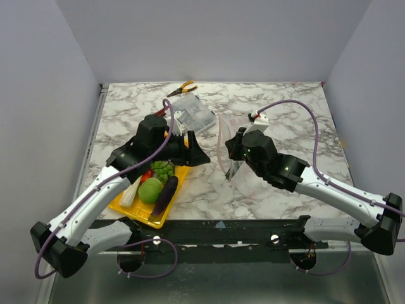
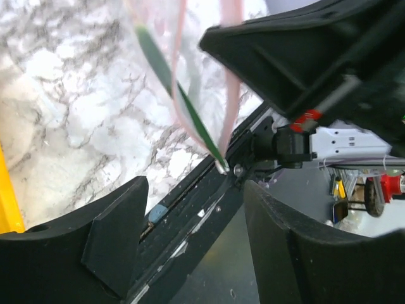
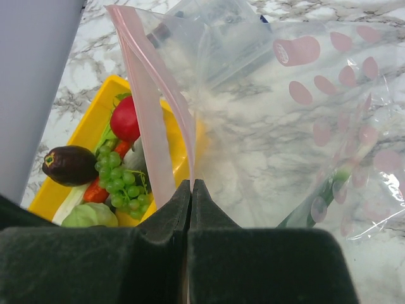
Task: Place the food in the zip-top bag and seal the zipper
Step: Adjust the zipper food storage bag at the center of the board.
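Observation:
The zip-top bag (image 1: 221, 136) hangs upright at mid-table, and my right gripper (image 1: 231, 158) is shut on its edge. In the right wrist view the right gripper (image 3: 192, 183) pinches the clear bag (image 3: 285, 126) just below the pink zipper (image 3: 152, 95). A long green piece (image 2: 171, 82) lies inside the bag. My left gripper (image 1: 193, 155) stands open and empty beside the bag's mouth (image 2: 196, 187). The rest of the food lies in the yellow tray (image 1: 136, 212): cabbage (image 1: 150, 190), eggplant (image 1: 166, 193), leek (image 1: 131, 193), tomato (image 3: 124, 118) and green grapes (image 3: 120, 177).
A rigid clear box (image 1: 190, 114) sits behind the left gripper, with yellow-handled pliers (image 1: 180, 88) at the table's back edge. The tray lies close to the front edge, under the left arm. Grey walls close in both sides and the back.

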